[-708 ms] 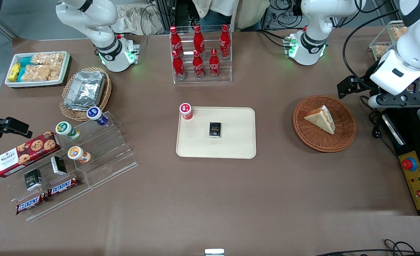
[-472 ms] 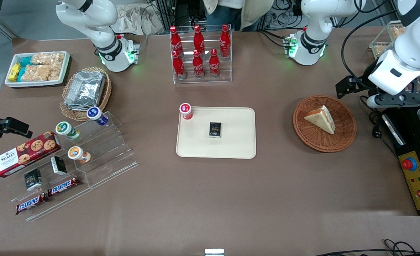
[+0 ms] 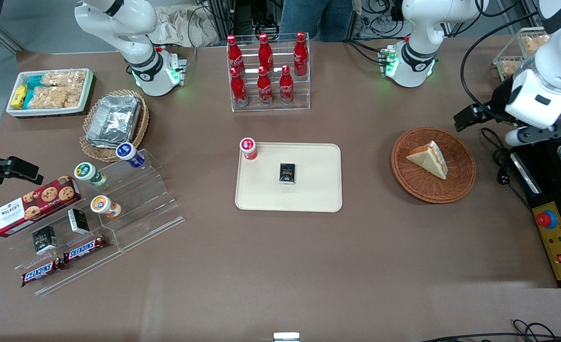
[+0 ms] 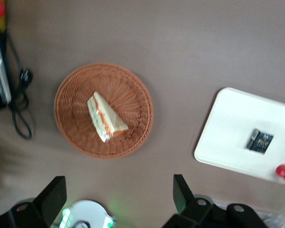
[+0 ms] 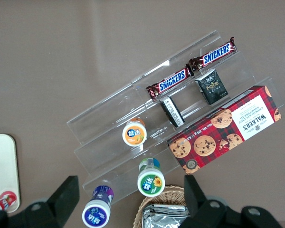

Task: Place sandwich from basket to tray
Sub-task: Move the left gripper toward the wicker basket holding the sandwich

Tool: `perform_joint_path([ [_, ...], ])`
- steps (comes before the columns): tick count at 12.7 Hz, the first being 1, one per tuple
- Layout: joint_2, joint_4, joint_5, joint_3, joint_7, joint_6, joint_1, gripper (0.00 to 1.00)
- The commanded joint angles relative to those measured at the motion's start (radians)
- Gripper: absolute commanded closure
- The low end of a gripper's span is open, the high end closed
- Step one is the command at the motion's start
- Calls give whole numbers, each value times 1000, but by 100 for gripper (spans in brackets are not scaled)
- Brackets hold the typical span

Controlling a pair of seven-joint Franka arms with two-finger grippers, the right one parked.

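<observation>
Since the tool (image 4: 116,197) has been turned only slightly in place, its fingers spread and empty, the sandwich (image 3: 429,159) is left ungrasped below it in the basket (image 3: 461,183), apart from the tray (image 3: 318,190).

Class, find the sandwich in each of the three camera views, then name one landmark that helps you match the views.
Front view: the sandwich lies in the basket, toward the working arm's end of the table; the gripper is beside the basket, clear of it.
Left wrist view: the sandwich lies in the basket, with both open fingers in view.
Right wrist view: not in it.
Shared landmark: the tray, also in the left wrist view and the right wrist view.
</observation>
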Motion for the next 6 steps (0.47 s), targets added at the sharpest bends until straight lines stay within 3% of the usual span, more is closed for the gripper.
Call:
perform_joint_path([
  [1,-75,-88,3,2,-190,-7,4,0],
  [6,-407,-505,3,4,-220,191,56,0],
])
